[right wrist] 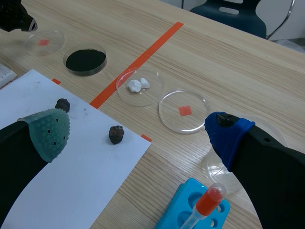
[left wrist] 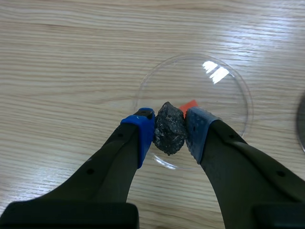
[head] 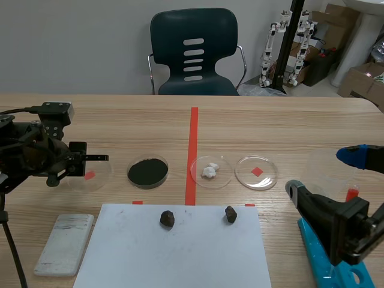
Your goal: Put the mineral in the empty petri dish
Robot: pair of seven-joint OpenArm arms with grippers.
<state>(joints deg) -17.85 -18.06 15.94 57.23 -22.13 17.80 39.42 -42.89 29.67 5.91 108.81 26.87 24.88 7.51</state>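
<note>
White paper sheet [head: 174, 252] sits nearest, with two spare rocks [head: 167, 218] lying loose on it. Right hand [right wrist: 137, 136] sits low by the blue tube rack [head: 327, 264], fingers wide apart, holding nothing and clear of the work. Further out, left hand [left wrist: 169, 134] is clamped on the mineral [left wrist: 169, 125], a blue pad on each flank, over the near rim of the empty petri dish [left wrist: 219, 95]. Can't tell if rock touches dish. Reads as pre-release; I'd move further over the dish centre before opening.

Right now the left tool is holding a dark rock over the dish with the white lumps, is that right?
No. The left wrist view shows the left tool holding the dark rock over an empty dish; the white lumps sit in a different dish.
</note>
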